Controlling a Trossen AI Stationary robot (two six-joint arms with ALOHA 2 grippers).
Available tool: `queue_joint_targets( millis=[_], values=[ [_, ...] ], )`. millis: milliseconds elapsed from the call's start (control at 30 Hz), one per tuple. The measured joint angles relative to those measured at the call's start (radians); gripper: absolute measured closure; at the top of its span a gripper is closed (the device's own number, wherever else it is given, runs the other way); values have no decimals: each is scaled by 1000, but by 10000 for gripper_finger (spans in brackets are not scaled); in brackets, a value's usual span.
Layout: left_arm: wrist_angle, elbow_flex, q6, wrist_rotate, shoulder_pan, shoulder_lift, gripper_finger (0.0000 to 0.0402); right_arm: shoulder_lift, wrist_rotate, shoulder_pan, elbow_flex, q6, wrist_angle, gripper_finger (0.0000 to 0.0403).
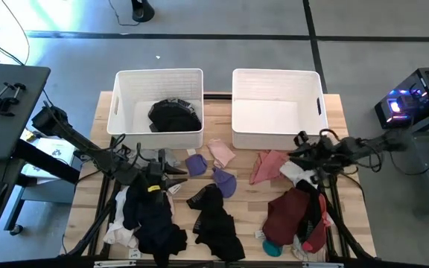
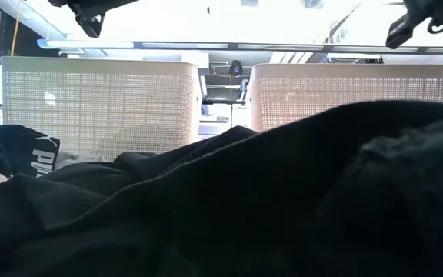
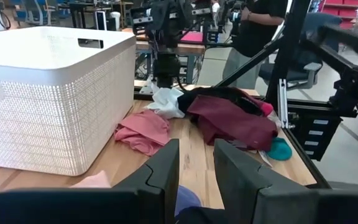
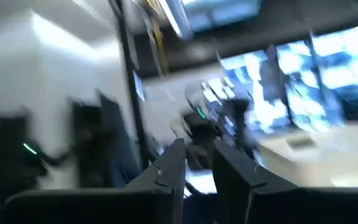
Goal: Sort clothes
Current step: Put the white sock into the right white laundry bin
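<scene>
While the clothes lie heaped across the tabletop near two bins, the left hand hovers slightly parted and empty; the right hand shows a narrow gap, its grip unclear.

Two white rectangular plastic bins are set side by side along the far edge of a wooden slatted table. The left bin and the right bin are separated by a narrow gap, through which the table surface is seen. Perforated lattice walls and cut-out handle slots are provided on both bins. A grey floor crossed by dark lines surrounds the table. A black stand is located beside the table's left side, and a lit electronic unit beside its right side. A person in dark clothing is visible beyond the table.
</scene>
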Motion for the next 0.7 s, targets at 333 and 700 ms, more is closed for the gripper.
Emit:
queue_joint_targets(
  millis=[333,700],
  values=[
    [-6,0,0,0,0,0,314,518,284,171,523,116,-830,343],
    [-19,0,16,1,0,0,314,861,111,181,768,741,-1693,235]
  ],
)
